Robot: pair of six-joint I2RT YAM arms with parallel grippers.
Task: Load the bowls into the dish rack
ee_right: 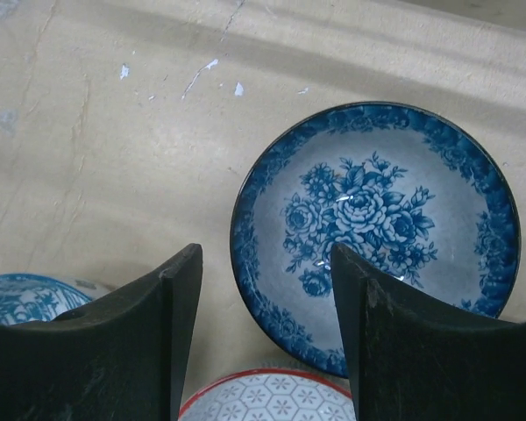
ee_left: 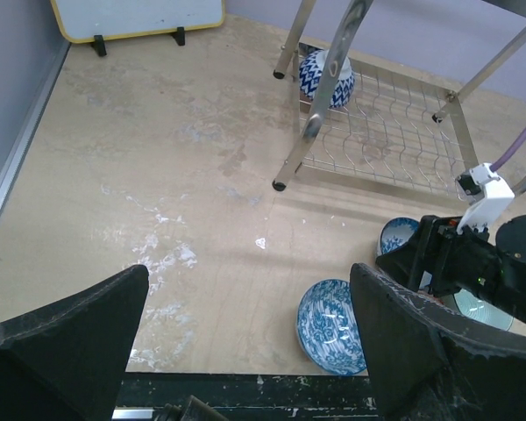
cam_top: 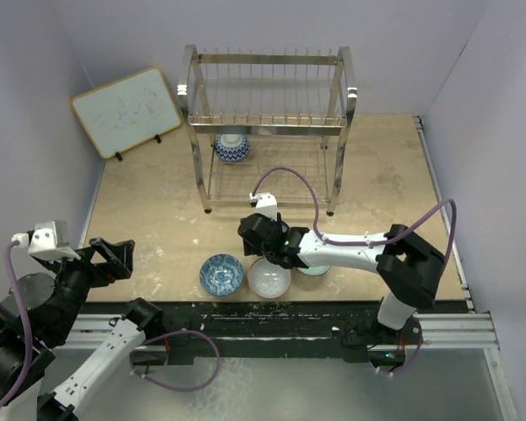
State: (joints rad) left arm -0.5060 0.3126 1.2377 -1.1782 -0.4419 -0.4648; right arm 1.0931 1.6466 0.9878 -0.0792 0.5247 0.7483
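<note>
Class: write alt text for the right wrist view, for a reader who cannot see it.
The right gripper, open, hovers above a blue flowered bowl on a table. The rim of a red-patterned bowl and part of another blue bowl show below.

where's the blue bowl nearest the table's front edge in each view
top external: blue bowl lower centre-left.
left wrist: blue bowl at the bottom, right of centre.
right wrist: blue bowl in the bottom-left corner, partly behind a finger.
shared landmark: the right hand, just right of the bowl.
</note>
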